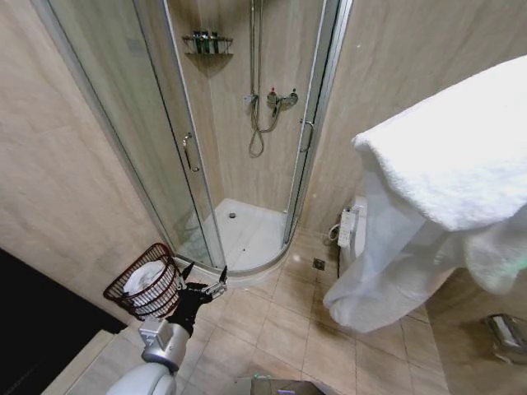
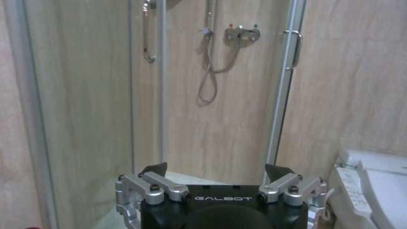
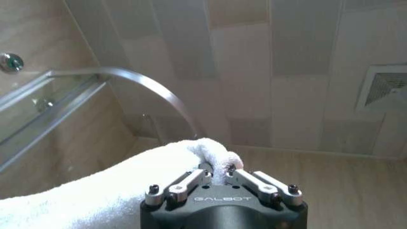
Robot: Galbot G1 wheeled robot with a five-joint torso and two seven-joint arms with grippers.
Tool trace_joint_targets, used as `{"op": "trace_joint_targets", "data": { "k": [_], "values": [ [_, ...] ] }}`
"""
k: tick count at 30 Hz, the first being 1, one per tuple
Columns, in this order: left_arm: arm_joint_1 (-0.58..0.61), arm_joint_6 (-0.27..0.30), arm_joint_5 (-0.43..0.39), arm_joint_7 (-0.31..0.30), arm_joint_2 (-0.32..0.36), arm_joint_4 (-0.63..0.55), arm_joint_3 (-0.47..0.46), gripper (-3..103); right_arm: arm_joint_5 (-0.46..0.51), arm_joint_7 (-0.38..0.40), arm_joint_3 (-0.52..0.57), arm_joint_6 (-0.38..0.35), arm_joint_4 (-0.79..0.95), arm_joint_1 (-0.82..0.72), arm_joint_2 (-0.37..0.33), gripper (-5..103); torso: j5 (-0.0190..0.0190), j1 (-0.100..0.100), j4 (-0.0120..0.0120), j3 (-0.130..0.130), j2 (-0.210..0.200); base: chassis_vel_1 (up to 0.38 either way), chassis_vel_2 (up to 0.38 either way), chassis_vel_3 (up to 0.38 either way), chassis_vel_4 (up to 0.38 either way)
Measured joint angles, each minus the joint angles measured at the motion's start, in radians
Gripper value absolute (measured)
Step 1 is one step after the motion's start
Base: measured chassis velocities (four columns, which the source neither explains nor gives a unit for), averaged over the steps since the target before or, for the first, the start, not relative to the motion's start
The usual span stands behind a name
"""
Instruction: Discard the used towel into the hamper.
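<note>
Towel point(image 3: 127, 183) clamped in right end effector point(image 3: 219, 171); left end effector point(image 1: 203, 278) spread above and short of hamper point(image 1: 148, 284).

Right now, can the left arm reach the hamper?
Probably yes. The open left gripper hovers well above and short of the hamper on the floor, with nothing between them. The hamper already holds something white.

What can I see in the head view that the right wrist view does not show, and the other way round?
The head view has the hamper with white cloth already inside, the open left gripper above and short of it, the shower stall and the toilet. The right wrist view has the right gripper shut on a fold, plus a ceiling vent. Both show the white towel.
</note>
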Motion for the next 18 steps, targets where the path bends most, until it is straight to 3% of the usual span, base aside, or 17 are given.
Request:
{"op": "trace_joint_targets", "data": {
  "k": [18],
  "values": [
    [0.0, 0.0, 0.0, 0.0, 0.0, 0.0, 0.0, 100, 0.025, 0.007, 0.003, 0.031, 0.0, 0.028, -0.019, 7, 0.0, -0.001, 0.0001, -0.001, -0.002, 0.077, 0.082, 0.087, 0.084]
  ]
}}
